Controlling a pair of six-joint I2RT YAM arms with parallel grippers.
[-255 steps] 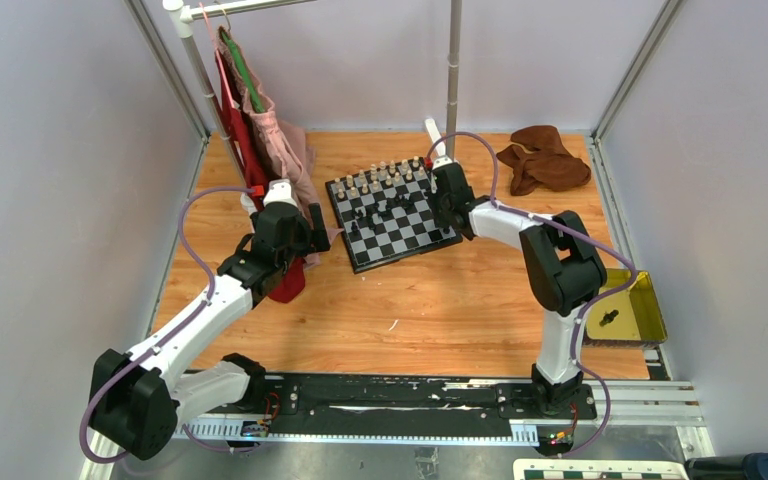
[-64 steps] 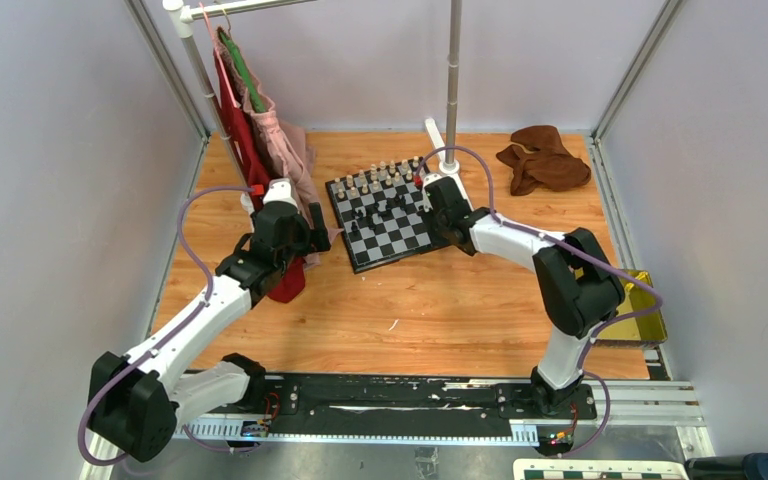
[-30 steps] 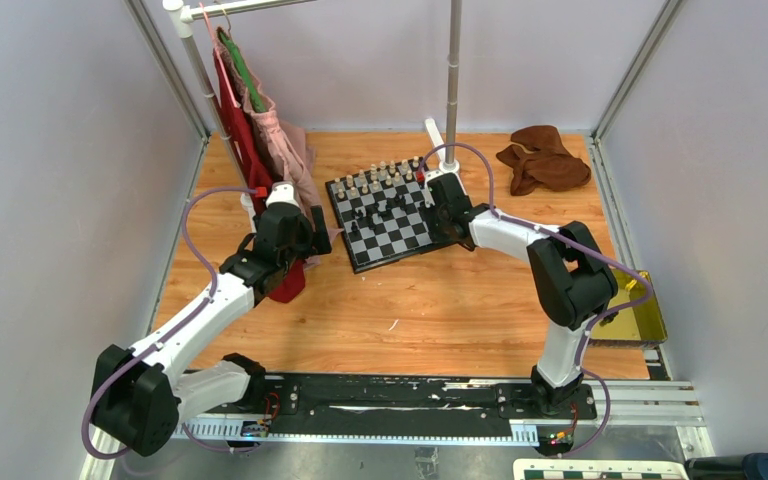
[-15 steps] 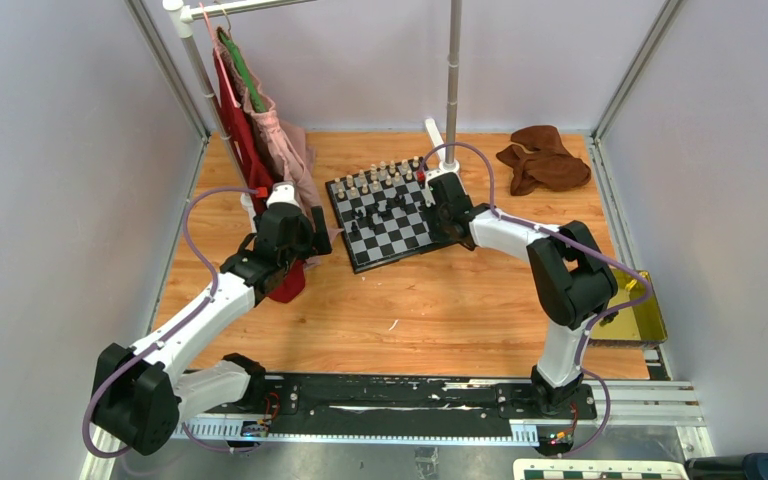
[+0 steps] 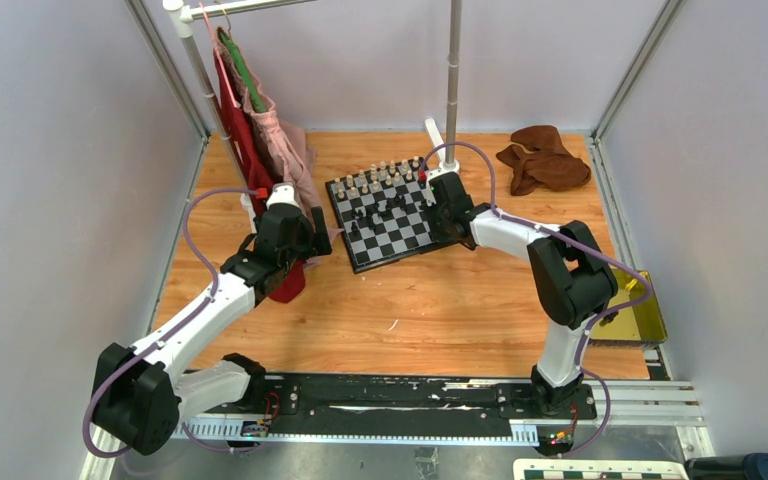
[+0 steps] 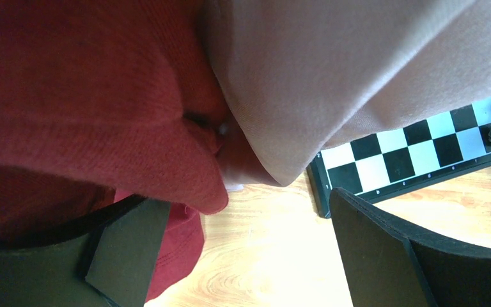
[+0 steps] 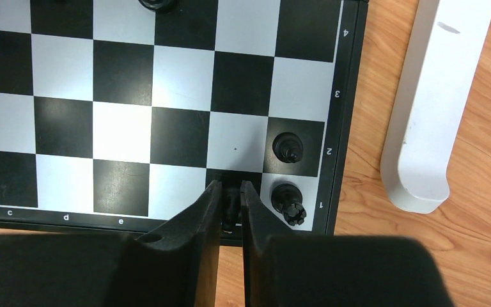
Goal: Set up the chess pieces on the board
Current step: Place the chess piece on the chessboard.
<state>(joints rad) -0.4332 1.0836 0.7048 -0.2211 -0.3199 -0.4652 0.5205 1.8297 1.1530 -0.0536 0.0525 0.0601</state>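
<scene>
Black piece [image 7: 230, 204] pinched in closed right tool [image 7: 230, 197], edge row of board [image 7: 121, 134], two other black pieces [image 7: 288, 148] just beside it at the corner, white rack foot [image 7: 431, 109] near rim, left tool [image 6: 243, 243] open above desk [image 6: 275, 268] beside board corner, red cloth [image 6: 70, 96] and pink cloth [image 6: 332, 64] crowding it.

The left arm [image 5: 192, 328] and right arm [image 5: 502, 226] pair white shells with chunky black joint housings; a purple cable [image 5: 184, 235] loops along each. The fingers [image 7: 195, 227] are matte black, wedge-shaped.
</scene>
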